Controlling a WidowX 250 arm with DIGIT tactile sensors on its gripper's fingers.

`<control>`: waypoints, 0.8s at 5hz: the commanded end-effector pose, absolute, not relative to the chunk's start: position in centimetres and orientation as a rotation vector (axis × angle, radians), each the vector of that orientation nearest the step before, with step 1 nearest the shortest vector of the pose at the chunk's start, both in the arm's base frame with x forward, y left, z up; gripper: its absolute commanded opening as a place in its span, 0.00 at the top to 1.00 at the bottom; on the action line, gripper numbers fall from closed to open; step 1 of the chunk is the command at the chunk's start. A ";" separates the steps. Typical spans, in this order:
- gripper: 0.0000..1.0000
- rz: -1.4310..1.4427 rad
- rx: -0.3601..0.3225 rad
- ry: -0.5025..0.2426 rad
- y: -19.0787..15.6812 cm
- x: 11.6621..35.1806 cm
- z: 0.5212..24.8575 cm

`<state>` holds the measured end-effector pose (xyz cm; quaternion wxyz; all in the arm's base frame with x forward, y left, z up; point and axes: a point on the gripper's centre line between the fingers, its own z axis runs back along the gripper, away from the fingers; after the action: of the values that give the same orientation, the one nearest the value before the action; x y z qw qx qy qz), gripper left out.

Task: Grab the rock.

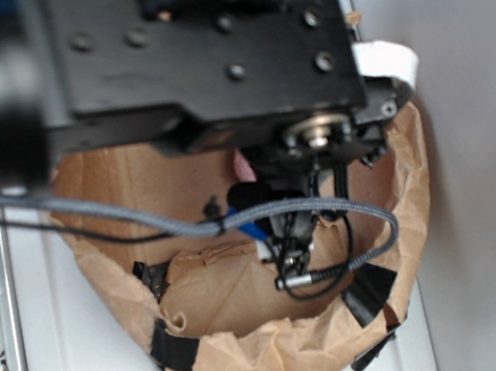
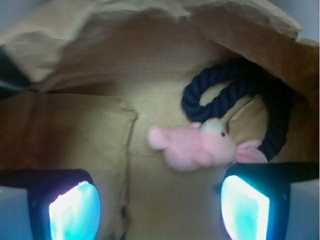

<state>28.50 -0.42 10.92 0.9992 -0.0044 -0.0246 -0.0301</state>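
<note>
In the wrist view the gripper [image 2: 160, 205] holds its two glowing blue-green pads apart on nothing above the crumpled brown paper bag [image 2: 75, 140]; just ahead, to the right, lie a pink plush bunny [image 2: 195, 145] and a dark blue rope loop [image 2: 225, 85]; the rock shows in neither view, so I cannot tell which way it lies.

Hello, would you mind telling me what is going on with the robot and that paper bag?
The black robot arm is reaching down into a crumpled brown paper bag. Its gripper is open and holds nothing. Just ahead of it lie a pink plush bunny and a dark navy rope loop. The rock it should grab is not visible in either view.
</note>
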 end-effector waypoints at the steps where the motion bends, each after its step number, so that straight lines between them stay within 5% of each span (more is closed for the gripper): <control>1: 0.00 -0.137 0.010 -0.011 2.8 28.4 10.8; 4: 0.00 -0.192 0.034 -0.015 3.7 27.2 11.5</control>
<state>26.95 2.98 9.97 0.9945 0.0104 0.0207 -0.1025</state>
